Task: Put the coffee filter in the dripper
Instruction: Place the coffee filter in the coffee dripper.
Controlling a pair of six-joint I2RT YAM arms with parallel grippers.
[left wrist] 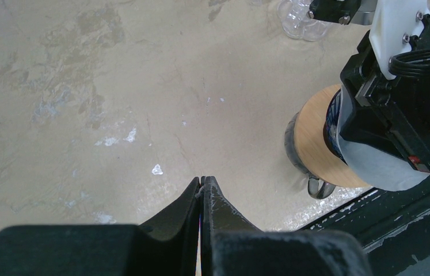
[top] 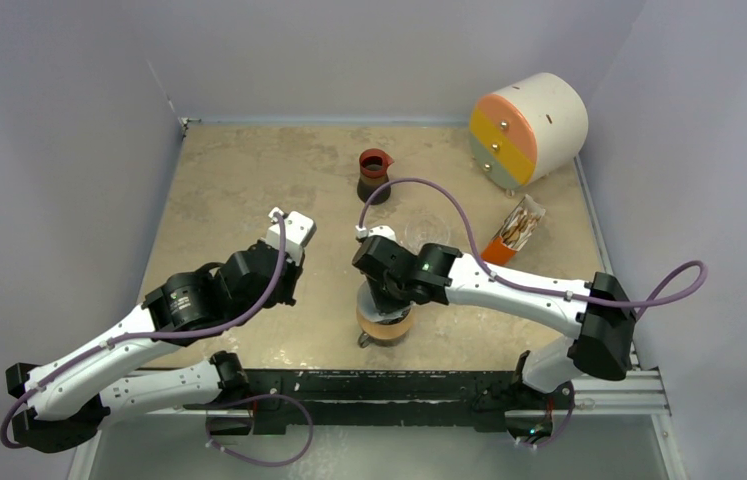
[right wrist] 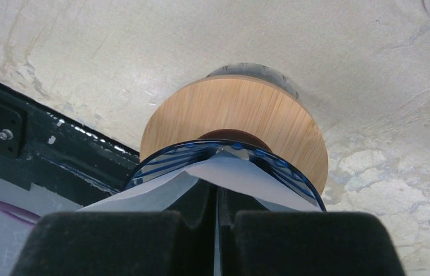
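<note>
Above the table [top: 239, 180], left fingers [left wrist: 207, 194] closed, right fingers [right wrist: 209, 199] closed in the dripper's [right wrist: 163, 160] coffee filter [right wrist: 241, 175].

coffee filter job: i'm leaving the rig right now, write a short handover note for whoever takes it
Left gripper: shut, empty, over bare table, left of the dripper.
Right gripper: shut on the coffee filter at its top edge, directly above the dripper.
Things: dripper sits on the wooden ring atop the glass cup, near the table's front edge.
Done: filter is in the dripper's mouth; how deep is hidden.
Left: release, withdraw, check it sits flush.
</note>
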